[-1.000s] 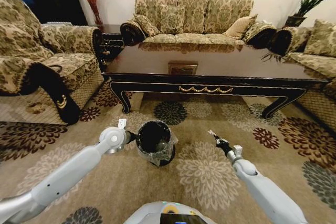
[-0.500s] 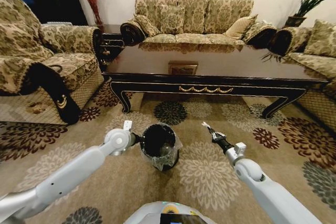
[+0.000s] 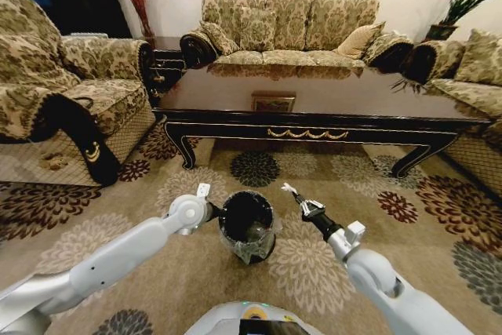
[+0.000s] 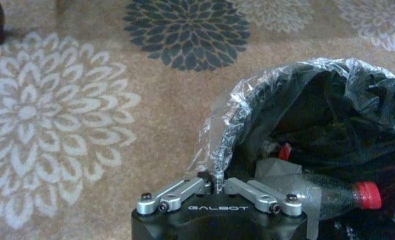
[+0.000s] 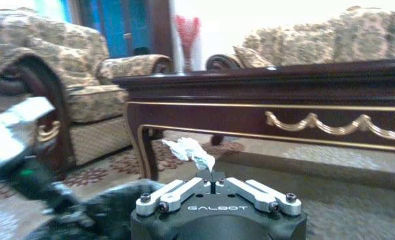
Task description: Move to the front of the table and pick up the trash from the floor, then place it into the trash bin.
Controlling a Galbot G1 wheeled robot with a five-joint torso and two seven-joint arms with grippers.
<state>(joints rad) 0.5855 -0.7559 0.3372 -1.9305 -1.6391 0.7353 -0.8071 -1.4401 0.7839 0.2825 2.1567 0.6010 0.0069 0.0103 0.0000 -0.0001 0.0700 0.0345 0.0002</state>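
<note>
A beige carpet (image 3: 314,272) patterned with large round flower medallions in brown, grey and cream covers the floor. A small round black trash bin (image 3: 248,226) with a thin plastic liner stands on it, tilted, in front of the long dark-wood coffee table (image 3: 329,107), whose curved legs rest on the same carpet. On the table's glossy top lies a small brownish rectangular object (image 3: 273,101), near the front edge.
</note>
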